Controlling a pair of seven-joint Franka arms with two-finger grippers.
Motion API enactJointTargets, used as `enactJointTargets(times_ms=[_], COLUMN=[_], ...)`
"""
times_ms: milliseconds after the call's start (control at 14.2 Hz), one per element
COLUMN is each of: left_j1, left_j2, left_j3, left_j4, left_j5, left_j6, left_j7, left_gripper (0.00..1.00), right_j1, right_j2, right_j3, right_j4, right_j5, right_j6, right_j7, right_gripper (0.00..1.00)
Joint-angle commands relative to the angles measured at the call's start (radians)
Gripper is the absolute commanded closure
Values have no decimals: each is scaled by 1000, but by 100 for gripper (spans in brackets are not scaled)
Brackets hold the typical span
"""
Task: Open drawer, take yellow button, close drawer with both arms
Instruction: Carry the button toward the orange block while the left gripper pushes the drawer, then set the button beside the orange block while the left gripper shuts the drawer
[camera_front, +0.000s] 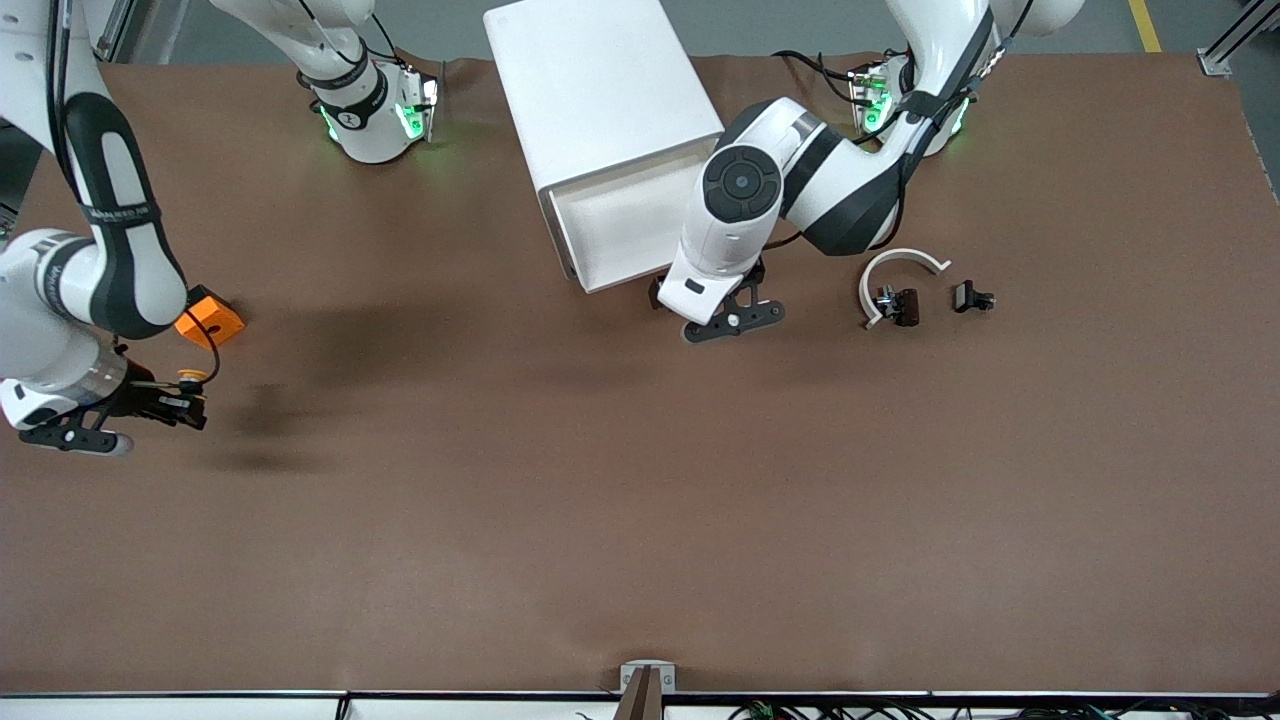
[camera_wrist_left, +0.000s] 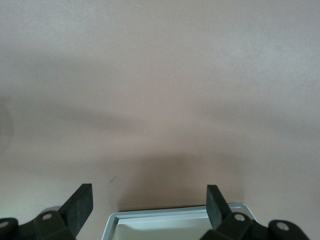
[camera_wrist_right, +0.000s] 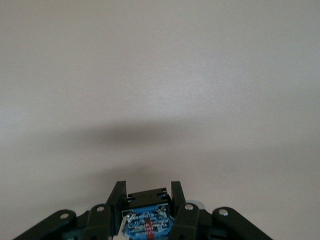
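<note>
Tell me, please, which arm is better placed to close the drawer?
Left: its open gripper hangs right at the open drawer front. The right gripper is shut on the button, at its own end of the table.

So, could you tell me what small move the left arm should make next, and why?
Probably ease the left gripper toward the open drawer to push it in. Its fingers stand open at the drawer's front edge, and the right gripper already holds the button over the table.

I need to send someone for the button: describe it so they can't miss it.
Find the right arm's end of the table. There the right gripper is shut on the button above the table. Its small round orange cap sets it apart from the bigger orange block with a hole, nearby.
</note>
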Motion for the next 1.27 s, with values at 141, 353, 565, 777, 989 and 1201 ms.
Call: enactJointTargets(times_ms=[141,353,565,777,989,1201], left_j1=[-8,-8,-10,-12,-27,-61], left_j2=[-24,-20,-16,-13,-11,-4], left_j3=[-42,-75,-101,-126,-126,-126], left_j4=[-38,-41,-49,-49,-49,-49], left_j5=[14,4,-22,-48,-55,-65], left_j6=[17,17,19,17,17,17], left_j7=[-30,-61,-88,-128,-142,-177], left_gripper=[0,0,0,0,0,0], right_j1=[-60,-60,-63,-62,-62,-60], right_j2=[78,101,123,144,153,165], right_j3=[24,24,25,24,25,25], right_j4=[17,16,17,26,28,29], right_j5=[1,6,9,9,9,14], right_j6=[47,65,78,82,82,81], right_j7=[-12,-12,-6,-4,0,0], right_gripper=[100,100,100,100,100,96])
